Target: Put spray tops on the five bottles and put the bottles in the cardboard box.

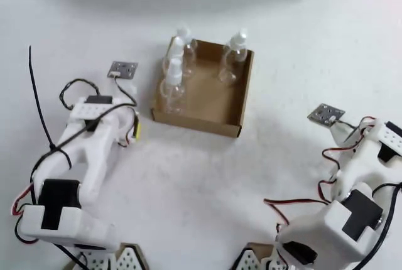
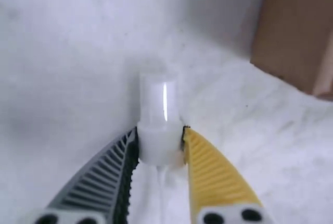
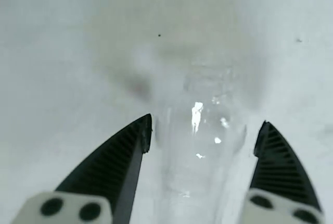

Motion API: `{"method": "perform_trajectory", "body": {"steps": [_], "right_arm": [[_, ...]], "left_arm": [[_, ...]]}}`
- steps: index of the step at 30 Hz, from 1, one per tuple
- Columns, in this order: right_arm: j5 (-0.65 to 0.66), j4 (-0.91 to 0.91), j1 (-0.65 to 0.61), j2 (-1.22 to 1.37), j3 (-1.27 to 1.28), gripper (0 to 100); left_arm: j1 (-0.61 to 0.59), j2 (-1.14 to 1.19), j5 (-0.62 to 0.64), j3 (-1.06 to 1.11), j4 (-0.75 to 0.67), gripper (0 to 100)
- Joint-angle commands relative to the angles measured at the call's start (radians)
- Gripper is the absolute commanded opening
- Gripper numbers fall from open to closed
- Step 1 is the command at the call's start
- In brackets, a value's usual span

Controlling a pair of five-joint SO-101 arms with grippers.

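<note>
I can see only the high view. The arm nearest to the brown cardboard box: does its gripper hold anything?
Observer: Yes. It is the left gripper, and it is shut on a white plastic spray top with a clear cap.
Operator: Where does it pinch the spray top?
Observer: On the white collar. The clear cap points away from the gripper, over the white table.
Operator: And the other arm's gripper?
Observer: The right gripper is open, with a clear plastic bottle lying between its jaws.
</note>
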Motion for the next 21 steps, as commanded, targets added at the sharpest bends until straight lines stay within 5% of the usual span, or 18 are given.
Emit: {"method": "perform_trajectory", "body": {"steps": [1,10,21], "right_arm": [[0.012,-0.005,0.008,-0.008,-0.078,27.8],[0.204,0.065,0.025,-0.001,-0.094,27.6],[0.235,0.062,0.045,0.002,-0.091,27.6]], "left_arm": [[0.013,-0.012,-0.014,-0.058,-0.028,2],[0.013,-0.013,-0.014,-0.058,-0.028,2],[0.013,-0.013,-0.014,-0.058,-0.028,2]]}}
